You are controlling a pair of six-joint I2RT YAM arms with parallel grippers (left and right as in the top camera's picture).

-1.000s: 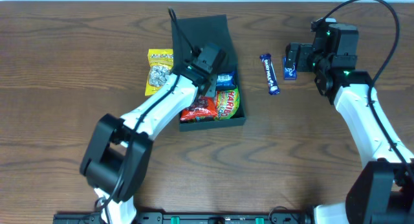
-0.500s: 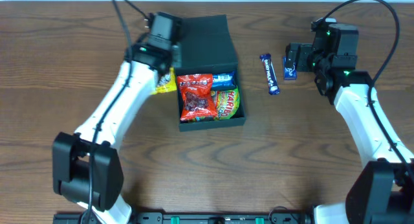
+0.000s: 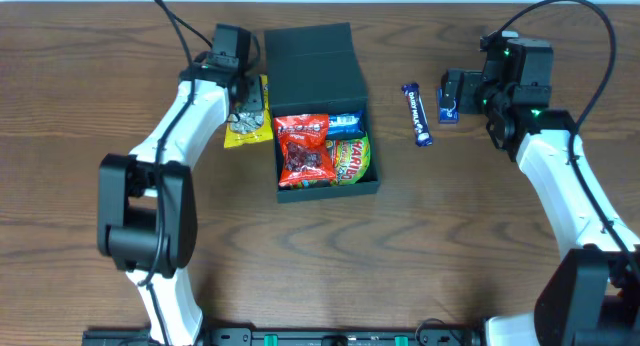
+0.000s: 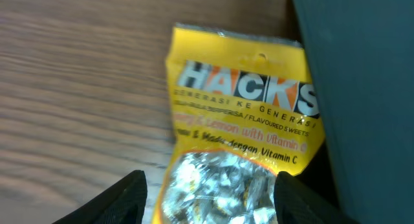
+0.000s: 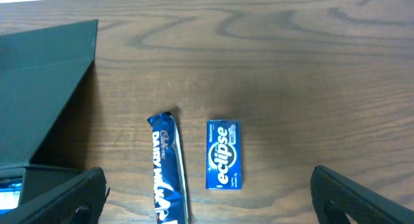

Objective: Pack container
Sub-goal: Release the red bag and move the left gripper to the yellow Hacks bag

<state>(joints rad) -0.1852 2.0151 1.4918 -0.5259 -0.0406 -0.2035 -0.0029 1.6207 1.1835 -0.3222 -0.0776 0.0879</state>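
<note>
The container (image 3: 325,186), a dark teal box, stands with its lid (image 3: 310,58) folded back; a red packet (image 3: 303,151), a Haribo bag (image 3: 351,158) and a blue packet (image 3: 346,120) lie inside. My left gripper (image 3: 245,98) hovers open over the yellow HACKS sweets packet (image 3: 243,126) just left of the box. In the left wrist view that packet (image 4: 239,120) lies between and below the spread fingertips (image 4: 123,201). My right gripper (image 3: 452,86) stands open above a blue eclipse box (image 5: 223,154) and a Dairy Milk bar (image 5: 167,169).
The container's dark wall (image 4: 362,88) rises close on the right of the yellow packet. The Dairy Milk bar (image 3: 417,114) and the eclipse box (image 3: 447,110) lie on bare wood right of the container, whose lid (image 5: 39,88) shows at the left of the right wrist view.
My left gripper left the red packet lying in the container, swung out to the back left over the yellow packet, and its jaws opened. The right arm has not moved.
</note>
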